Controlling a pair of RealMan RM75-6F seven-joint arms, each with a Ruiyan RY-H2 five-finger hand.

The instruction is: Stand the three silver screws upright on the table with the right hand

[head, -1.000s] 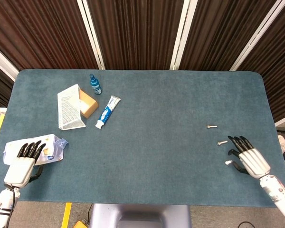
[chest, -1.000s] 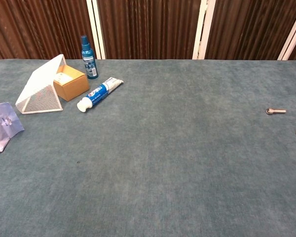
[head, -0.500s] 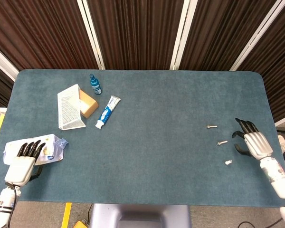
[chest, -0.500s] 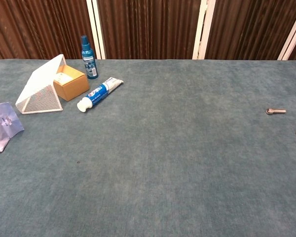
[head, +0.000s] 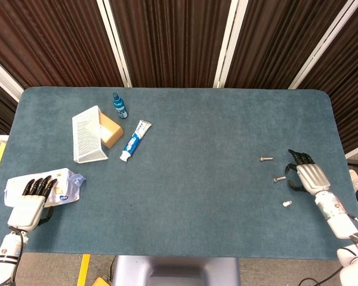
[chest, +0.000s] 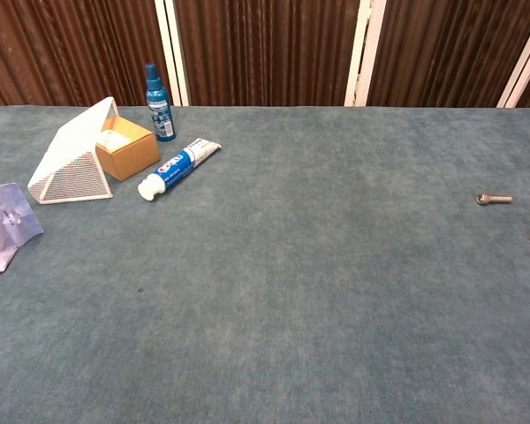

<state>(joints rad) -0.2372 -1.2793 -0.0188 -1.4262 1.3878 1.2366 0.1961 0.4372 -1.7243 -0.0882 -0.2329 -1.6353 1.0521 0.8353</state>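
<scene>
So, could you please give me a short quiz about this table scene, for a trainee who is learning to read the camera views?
1. True or false: the left hand rests on the plastic bag.
2. How many silver screws does the head view show on the table? A) two B) three C) four
3. Short answer: what does the right hand hold?

Key: 1 true. 2 A. 3 nothing; its fingertips are close to one screw, but no screw is in its grasp.
</scene>
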